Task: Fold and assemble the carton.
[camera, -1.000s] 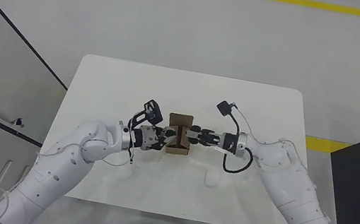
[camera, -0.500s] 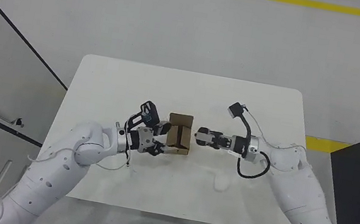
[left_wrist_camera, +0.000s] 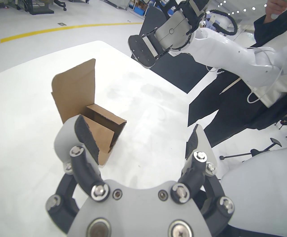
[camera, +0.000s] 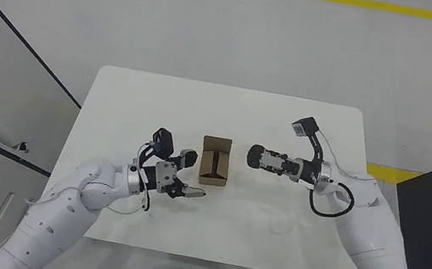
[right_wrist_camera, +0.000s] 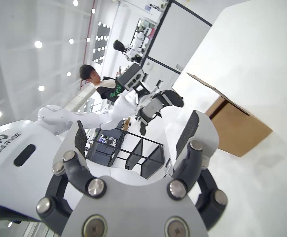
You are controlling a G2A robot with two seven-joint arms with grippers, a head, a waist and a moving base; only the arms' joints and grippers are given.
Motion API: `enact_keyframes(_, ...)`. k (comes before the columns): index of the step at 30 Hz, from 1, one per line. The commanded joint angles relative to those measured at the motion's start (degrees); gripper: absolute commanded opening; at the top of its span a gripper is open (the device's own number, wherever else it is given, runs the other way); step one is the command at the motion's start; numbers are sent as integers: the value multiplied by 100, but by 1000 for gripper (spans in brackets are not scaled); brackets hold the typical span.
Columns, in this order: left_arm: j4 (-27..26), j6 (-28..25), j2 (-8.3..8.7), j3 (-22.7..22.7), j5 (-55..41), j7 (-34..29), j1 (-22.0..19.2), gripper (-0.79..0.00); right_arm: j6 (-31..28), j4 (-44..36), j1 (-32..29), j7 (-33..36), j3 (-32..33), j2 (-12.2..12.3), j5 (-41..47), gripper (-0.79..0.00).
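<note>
- You have the white bench [camera: 301, 140] in front of you. It carries the carton near its middle, and both arms stretch in over it from the near side.
- The brown cardboard carton [camera: 214, 161] stands on the bench between the two hands, and neither hand touches it. In the left wrist view the carton [left_wrist_camera: 105, 132] is only partly formed. One tall flap [left_wrist_camera: 74, 89] stands upright at its far side, and the low body below it is open, so you can see the bare inner walls. From the right wrist view the carton [right_wrist_camera: 237, 132] shows a closed brown side with a thin edge of board above it.
- Your left hand [camera: 190, 174] sits just beside the carton, on its left and a little nearer to the robot. It points toward the carton. In its own view the left hand [left_wrist_camera: 139, 125] is released, with its two dark-padded fingers [left_wrist_camera: 86, 139] spread wide.
- Your right hand [camera: 252, 156] sits near the carton's right side, with a clear gap of bench between them. In its own view the right hand [right_wrist_camera: 136, 121] is also released, with its fingers held wide apart.
</note>
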Motion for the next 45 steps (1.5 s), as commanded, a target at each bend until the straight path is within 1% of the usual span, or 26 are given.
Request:
enact_keyframes(1,-2,14,0,1,7,-9,-4,0,4,1,-1,-27,-3,0,-132,0)
enact_keyframes(5,-2,14,0,1,7,-9,-4,0,4,1,-1,-27,-3,0,-132,0)
enact_keyframes(7,-11,9,-2,38,47,-39,12,0,89,-5,-3,-159,-23,-5,-210,0)
enact_keyframes(9,1,-104,-9,88,51,101,74,0,22,-14,58,-267,-9,-13,-154,0)
enact_keyframes(11,24,-201,-17,108,111,320,124,0,-128,60,165,-277,-37,-34,6,0)
enact_keyframes(16,6,-8,-82,172,571,1196,213,0,-336,486,530,-319,-138,-104,455,0)
enact_keyframes(22,6,-8,-82,172,571,1196,213,0,-336,486,530,-319,-138,-104,455,0)
enact_keyframes(25,53,140,-90,269,578,953,232,0,-245,438,502,-538,-174,-117,376,0)
enact_keyframes(28,131,178,-104,362,541,886,245,0,-248,575,624,-649,-236,-148,386,0)
enact_keyframes(30,189,214,-111,399,574,905,274,0,-260,771,748,-690,-333,-184,397,0)
enact_keyframes(37,267,52,-113,528,789,901,350,0,-278,1695,1331,-798,-830,-380,428,0)
enact_keyframes(45,364,55,-162,752,838,931,250,0,-440,2613,1882,-777,-1414,-676,624,0)
